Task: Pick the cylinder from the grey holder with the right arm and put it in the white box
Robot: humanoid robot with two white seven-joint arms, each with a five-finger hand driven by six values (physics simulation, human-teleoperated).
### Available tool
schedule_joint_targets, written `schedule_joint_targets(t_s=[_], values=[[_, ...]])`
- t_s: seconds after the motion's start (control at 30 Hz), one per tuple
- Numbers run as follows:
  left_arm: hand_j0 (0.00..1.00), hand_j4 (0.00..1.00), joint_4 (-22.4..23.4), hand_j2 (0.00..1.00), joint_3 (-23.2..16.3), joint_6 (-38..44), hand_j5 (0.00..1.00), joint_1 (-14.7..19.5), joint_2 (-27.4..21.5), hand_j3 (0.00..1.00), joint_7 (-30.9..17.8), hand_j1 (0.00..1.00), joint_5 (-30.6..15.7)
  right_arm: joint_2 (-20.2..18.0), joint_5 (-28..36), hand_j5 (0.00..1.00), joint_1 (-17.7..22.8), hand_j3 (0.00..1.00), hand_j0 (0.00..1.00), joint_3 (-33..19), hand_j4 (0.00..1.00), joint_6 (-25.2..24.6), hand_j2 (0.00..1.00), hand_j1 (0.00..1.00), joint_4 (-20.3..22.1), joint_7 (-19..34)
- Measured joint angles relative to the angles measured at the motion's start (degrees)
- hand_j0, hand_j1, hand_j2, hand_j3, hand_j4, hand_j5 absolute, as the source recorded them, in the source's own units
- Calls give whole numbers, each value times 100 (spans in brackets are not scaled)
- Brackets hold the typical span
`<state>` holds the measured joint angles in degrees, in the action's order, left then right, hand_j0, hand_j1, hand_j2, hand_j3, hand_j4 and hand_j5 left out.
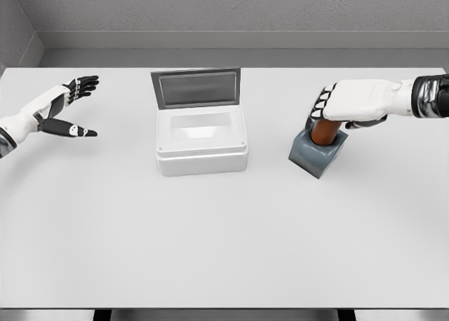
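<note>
A brown cylinder (325,132) stands in the grey holder (317,155) on the right side of the table. My right hand (335,109) comes in from the right edge and is curled around the cylinder's top, covering its upper part. The cylinder's lower end still sits inside the holder. The white box (201,144) is in the middle of the table, its grey lid (197,87) standing open at the back and its inside bare. My left hand (70,107) hovers at the far left, fingers spread, holding nothing.
The white table (224,251) fills most of the view, with a grey wall behind its far edge. A gap of bare table lies between the box and the holder.
</note>
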<state>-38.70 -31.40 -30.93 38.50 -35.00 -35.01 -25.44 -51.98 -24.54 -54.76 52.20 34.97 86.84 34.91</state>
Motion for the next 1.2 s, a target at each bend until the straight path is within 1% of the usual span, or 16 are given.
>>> schedule_joint_targets(t_s=[0.1, 0.17, 0.27, 0.43, 0.5, 0.53, 0.7, 0.77, 0.87, 0.9, 1.07, 1.2], values=[[100, 100, 3, 100, 0, 0, 100, 0, -2, 100, 0, 100, 0, 13, -28, 26, 0, 26, 26, 0, 26, 10, 26, 26, -1, 2], [100, 100, 6, 100, 1, 0, 100, 0, -3, 100, 0, 100, 1, 23, -25, 23, 0, 23, 23, 1, 23, 14, 23, 23, -1, 1], [100, 100, 8, 100, 0, 0, 100, 0, -3, 100, 0, 100, 0, 34, -8, 22, -53, 22, 22, -8, 22, 20, 22, 22, -1, 1], [100, 100, 7, 100, 0, 0, 100, 0, -3, 100, 0, 100, 0, 9, 21, 23, -281, 23, 23, -90, 23, 20, 23, 23, 35, 3], [100, 100, 6, 100, 0, 0, 100, 0, -3, 100, 0, 100, 0, 61, 20, 23, -422, 23, 23, -128, 23, 20, 23, 23, 69, 1], [100, 100, 5, 100, 0, 0, 100, 0, -3, 100, 0, 100, 1, 138, 28, 23, -519, 23, 23, -134, 23, 22, 23, 23, 87, 2], [100, 100, 6, 100, 0, 0, 100, 0, -3, 100, 0, 100, 0, 672, 53, 23, -659, 23, 23, -84, 23, 21, 23, 23, 125, -1], [100, 100, 6, 100, 0, 0, 100, 0, -3, 100, 0, 100, 0, 866, 61, 23, -817, 23, 23, 16, 23, 18, 23, 23, 128, -2], [100, 100, 5, 100, 0, 0, 100, 0, -3, 100, 0, 100, 0, 1118, 62, 23, -844, 23, 23, 134, 23, 23, 23, 23, 120, 5], [100, 100, 4, 100, 0, 0, 100, 0, -3, 100, 0, 100, 1, 1194, 62, 23, -923, 23, 23, 173, 23, 24, 23, 23, 113, 6], [100, 100, 0, 100, 0, 0, 100, 0, -6, 100, 0, 100, 0, 1496, 48, 23, -993, 23, 23, 437, 23, 23, 23, 23, 46, 5], [100, 100, 0, 100, 0, 0, 100, 0, -9, 100, 0, 100, 0, 1620, 44, 23, -1037, 23, 23, 530, 23, 20, 23, 23, -65, 3]])
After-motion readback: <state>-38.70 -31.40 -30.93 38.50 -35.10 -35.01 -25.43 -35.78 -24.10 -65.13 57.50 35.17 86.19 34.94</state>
